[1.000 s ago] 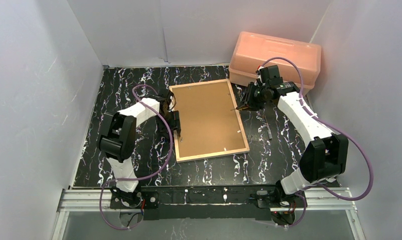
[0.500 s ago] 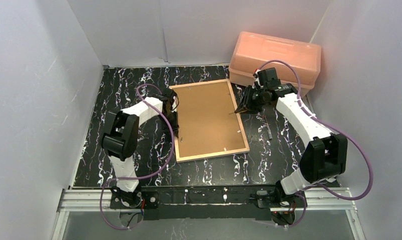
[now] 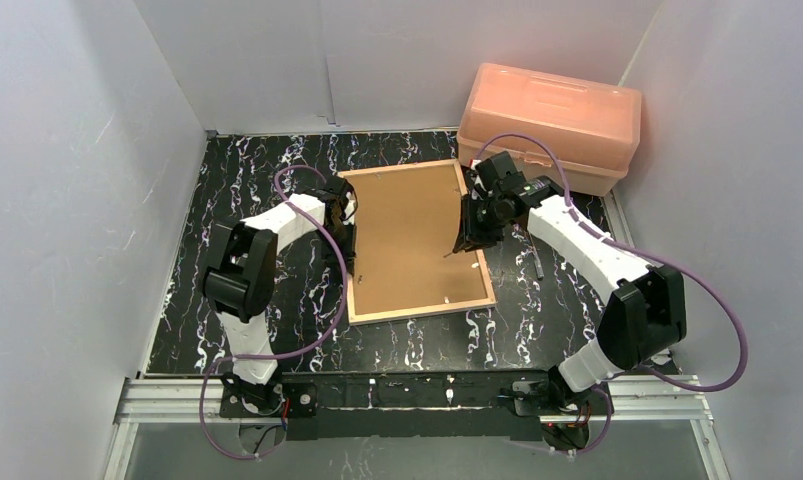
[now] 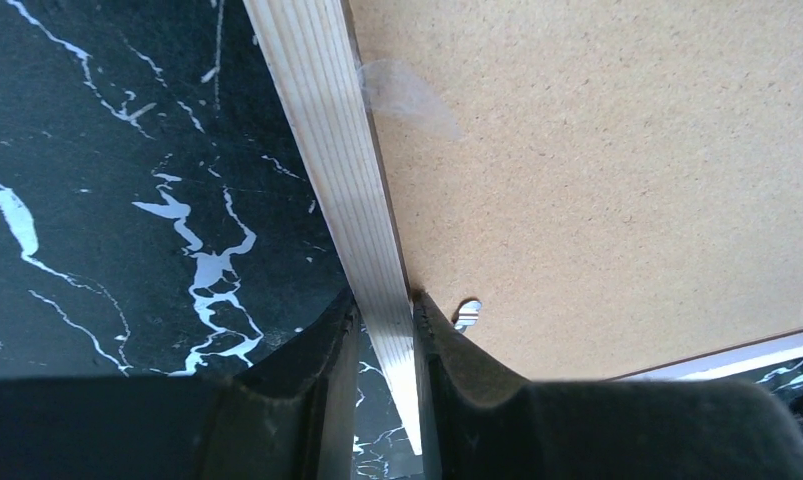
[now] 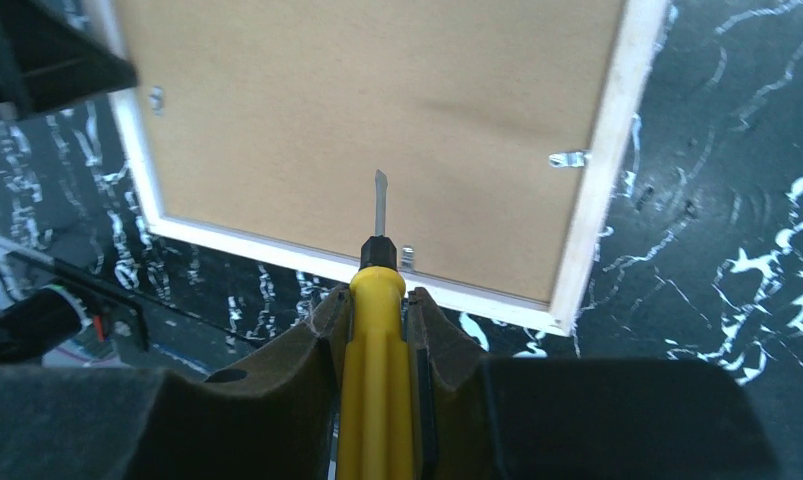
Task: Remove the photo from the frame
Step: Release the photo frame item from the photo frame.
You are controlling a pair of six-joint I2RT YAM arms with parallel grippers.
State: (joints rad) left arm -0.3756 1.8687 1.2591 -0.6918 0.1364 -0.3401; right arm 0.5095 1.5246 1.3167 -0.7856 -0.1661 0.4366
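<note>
On the black marbled table (image 3: 227, 200) the frame (image 3: 422, 309) is laid face down with its brown backing board (image 3: 407, 240) uppermost, and a pink box (image 3: 552, 110) is set near its far right corner. The frame's left wooden rail is pinched by the left gripper (image 4: 382, 320). A yellow-handled screwdriver (image 5: 377, 390) is clamped in the right gripper (image 5: 377, 305), its blade held over the board.
</note>
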